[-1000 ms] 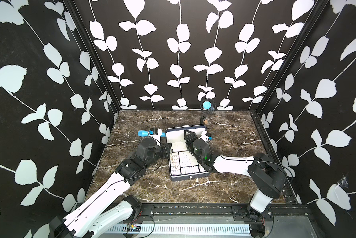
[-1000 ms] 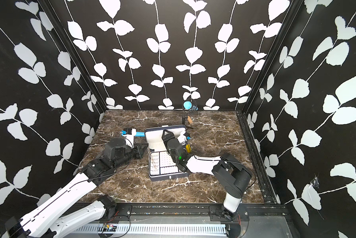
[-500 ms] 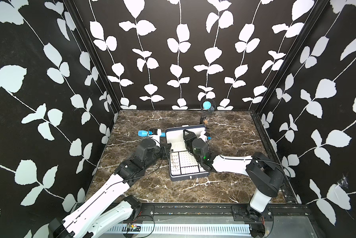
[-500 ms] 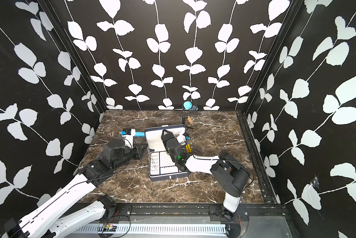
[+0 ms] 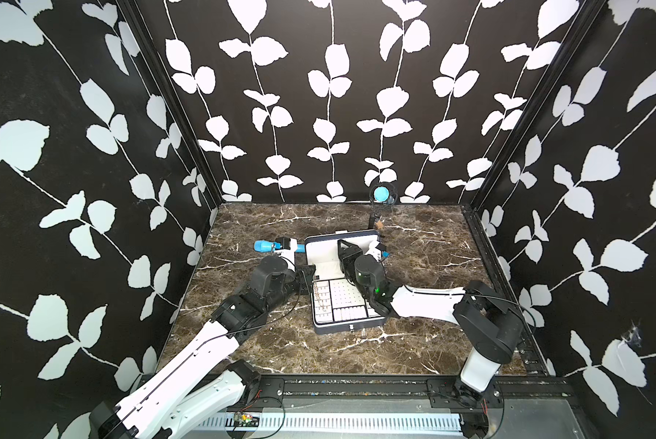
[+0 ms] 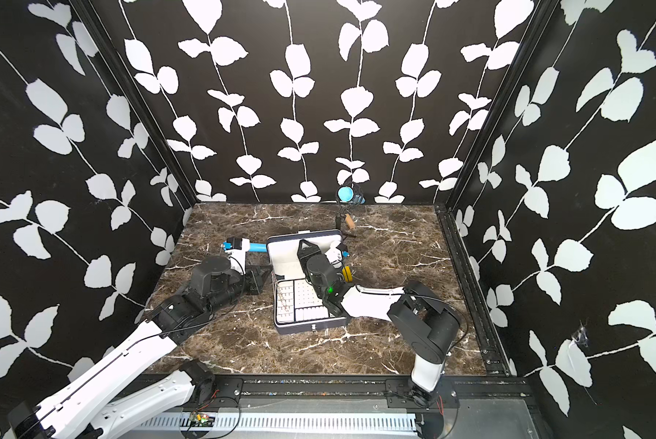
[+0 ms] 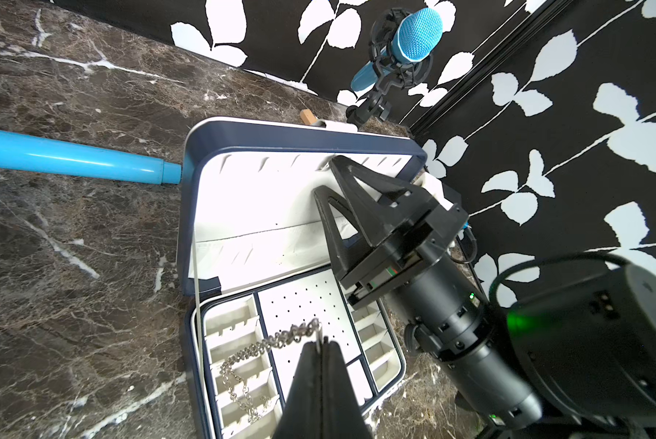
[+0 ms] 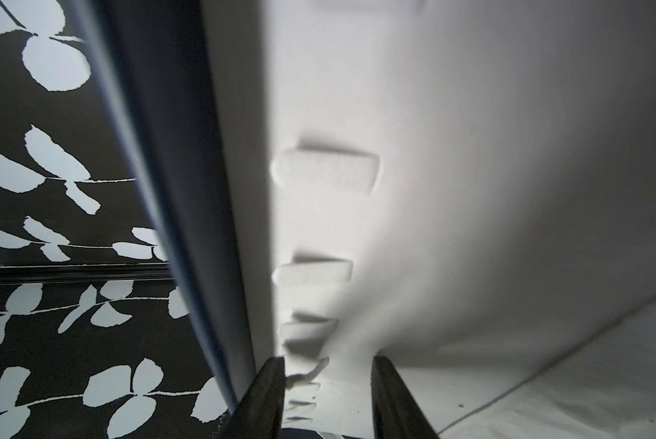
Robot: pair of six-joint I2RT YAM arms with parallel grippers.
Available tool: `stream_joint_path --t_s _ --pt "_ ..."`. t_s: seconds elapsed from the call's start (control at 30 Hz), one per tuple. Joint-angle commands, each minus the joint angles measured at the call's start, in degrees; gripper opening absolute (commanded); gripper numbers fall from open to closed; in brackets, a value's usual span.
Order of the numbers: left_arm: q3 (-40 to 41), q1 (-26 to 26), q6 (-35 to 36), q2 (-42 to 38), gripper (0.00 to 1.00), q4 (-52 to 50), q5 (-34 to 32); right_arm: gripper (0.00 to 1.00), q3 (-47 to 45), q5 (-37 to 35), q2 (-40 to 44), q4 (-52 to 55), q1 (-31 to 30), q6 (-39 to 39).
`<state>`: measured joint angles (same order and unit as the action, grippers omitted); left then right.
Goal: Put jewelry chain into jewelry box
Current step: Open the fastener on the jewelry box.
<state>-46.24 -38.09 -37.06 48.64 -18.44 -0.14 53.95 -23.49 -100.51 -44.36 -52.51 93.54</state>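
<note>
On the left, the left gripper (image 7: 322, 344) pinches one end of the jewelry chain (image 7: 260, 345); the rest of it lies across the left compartments of the open jewelry box (image 7: 184, 228). On the right, the right gripper (image 8: 328, 361) stands spread inside the raised lid, holding nothing. If it pushes the lid, the lid may fall onto the left gripper. A lift before release would drag the chain out.

jewelry chain (image 7: 243, 365) in jewelry box (image 7: 188, 213), microphone (image 5: 381, 194) behind
</note>
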Motion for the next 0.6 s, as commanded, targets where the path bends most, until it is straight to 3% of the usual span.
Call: stream_joint_path --t_s 0.0,0.57 --pt "0.8 0.29 -0.11 -1.18 0.0 1.02 -0.65 0.37 -1.06 0.57 -0.08 1.16 -0.35 -0.2" --pt "1.15 0.27 -0.47 -1.43 0.0 1.04 -0.81 0.23 -3.1 1.14 0.92 1.73 -0.37 0.02"
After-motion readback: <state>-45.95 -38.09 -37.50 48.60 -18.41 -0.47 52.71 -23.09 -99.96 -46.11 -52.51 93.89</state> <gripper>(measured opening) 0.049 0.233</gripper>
